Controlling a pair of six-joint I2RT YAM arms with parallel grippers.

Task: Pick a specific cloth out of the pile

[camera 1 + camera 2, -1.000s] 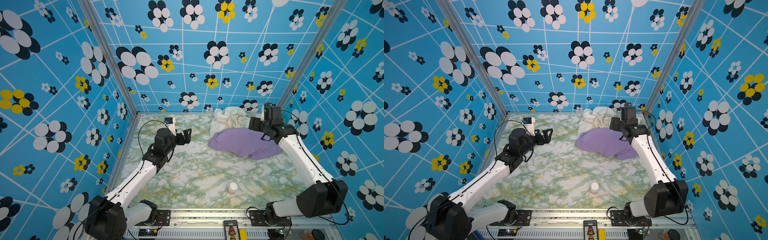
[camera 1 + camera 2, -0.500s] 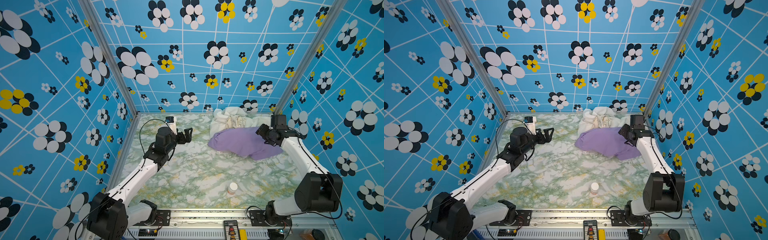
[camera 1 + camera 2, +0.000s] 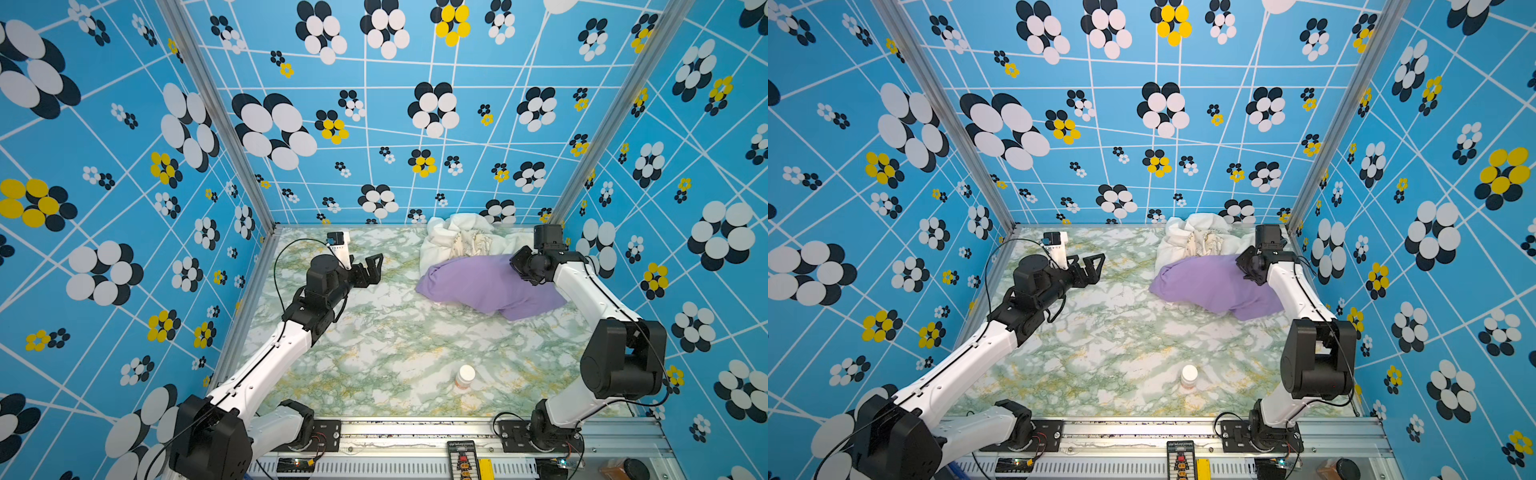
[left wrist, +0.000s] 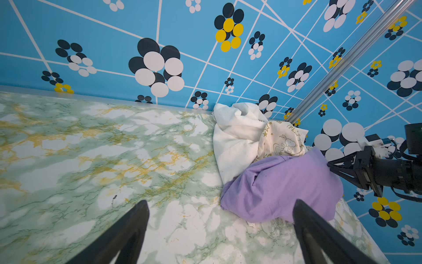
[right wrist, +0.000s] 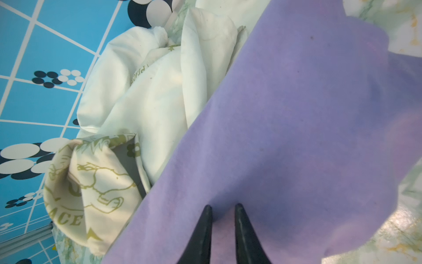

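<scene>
left gripper wide open, empty, above table | the cloth draped on front of the pile, back right | right gripper 2 fingers part-closed above the cloth | grasp and pulling clear not yet done

Blue flower-print walls enclose a green-marbled tabletop.
</scene>
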